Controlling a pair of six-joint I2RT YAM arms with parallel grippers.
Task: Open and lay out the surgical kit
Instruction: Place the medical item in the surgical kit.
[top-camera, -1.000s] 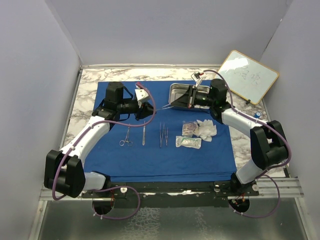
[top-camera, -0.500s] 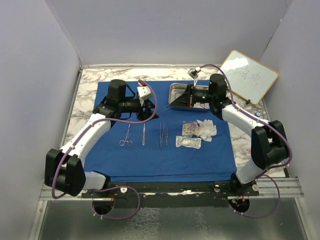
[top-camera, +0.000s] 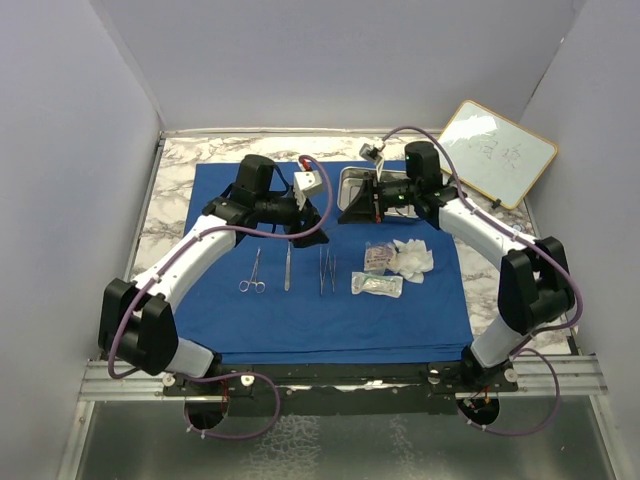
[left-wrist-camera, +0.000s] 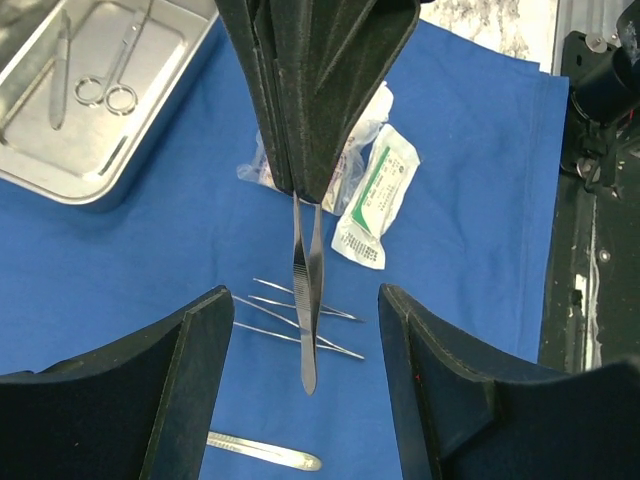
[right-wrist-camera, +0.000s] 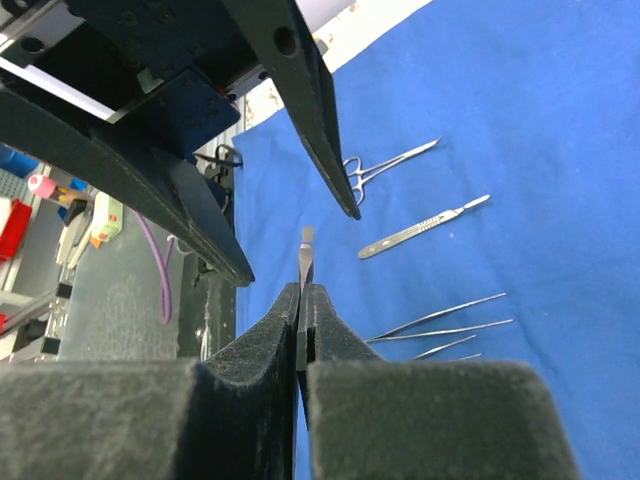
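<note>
Blue cloth wrap (top-camera: 330, 320) lies flat and open over the marble table (top-camera: 168, 205).

Steel tray (left-wrist-camera: 160, 100) sits on the cloth at the far side, right of centre. Inside it are ring-handled scissors (left-wrist-camera: 108, 80) and one more slim tool (left-wrist-camera: 60, 55), too small to name.

Laid out on the cloth in a row, left to right:
- ring-handled forceps (top-camera: 252, 274)
- scalpel (top-camera: 287, 268)
- thin tweezers (top-camera: 327, 270)
- two clear packets (top-camera: 377, 285), one just beyond the other
- white gauze (top-camera: 412, 258), furthest right, touching the far packet

Right gripper (right-wrist-camera: 304, 295): fingers (right-wrist-camera: 250, 390) pressed together on a pair of long tweezers (left-wrist-camera: 308, 250). It holds them at one end, above the cloth, just left of the tray. The free tip points toward the left arm.

Left gripper (left-wrist-camera: 305, 300): fingers (left-wrist-camera: 190, 390) spread wide, facing the right gripper. The free tip of the long tweezers hangs in the gap between them. Neither finger touches it.

Both grippers meet over the middle of the cloth, beyond the laid-out row.

Wood-framed whiteboard (top-camera: 496, 152) leans at the far right, off the cloth.
</note>
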